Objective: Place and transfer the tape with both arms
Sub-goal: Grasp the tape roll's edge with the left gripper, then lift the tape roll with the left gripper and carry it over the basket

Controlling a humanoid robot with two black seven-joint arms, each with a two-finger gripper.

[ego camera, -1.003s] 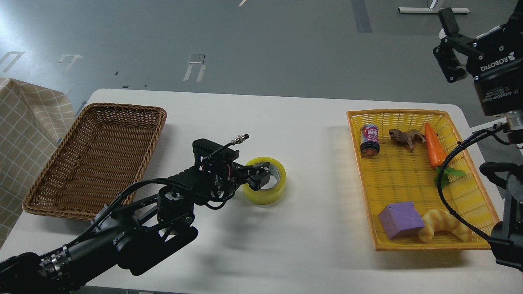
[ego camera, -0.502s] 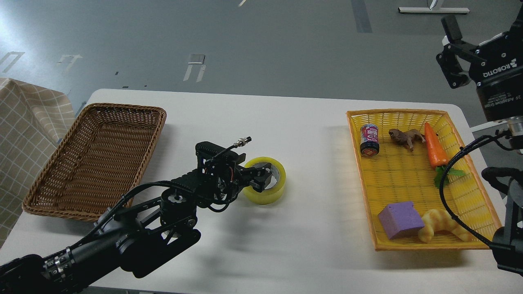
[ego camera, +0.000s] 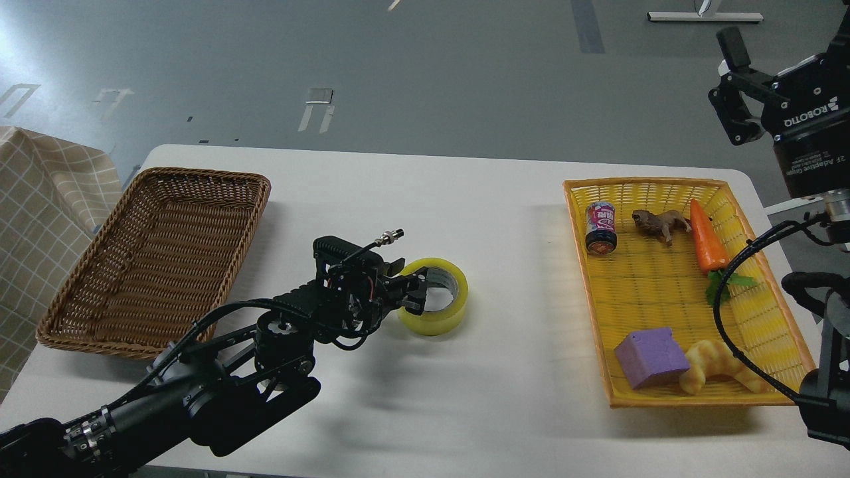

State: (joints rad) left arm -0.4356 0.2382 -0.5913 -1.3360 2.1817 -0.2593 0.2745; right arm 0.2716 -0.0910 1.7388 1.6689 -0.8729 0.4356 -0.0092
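Observation:
The tape (ego camera: 439, 317), a yellow translucent roll with a pale core, lies flat on the white table (ego camera: 505, 219) near its middle. My left gripper (ego camera: 418, 291) reaches in from the lower left and is shut on the roll's left wall, with one finger inside the ring and one outside. My right gripper (ego camera: 728, 86) is open and empty, held high at the far right, above and behind the yellow basket (ego camera: 664, 189).
An empty brown wicker basket (ego camera: 156, 255) sits at the table's left. The yellow basket on the right holds a small can (ego camera: 600, 228), a toy animal (ego camera: 659, 223), a carrot (ego camera: 706, 239), a purple cube (ego camera: 651, 356) and a croissant (ego camera: 720, 374). A checked cloth (ego camera: 40, 199) lies at the far left.
My left gripper's fingers have closed on the tape's left wall, and the roll has shifted slightly right. My right gripper sank a little and moved right, then held still.

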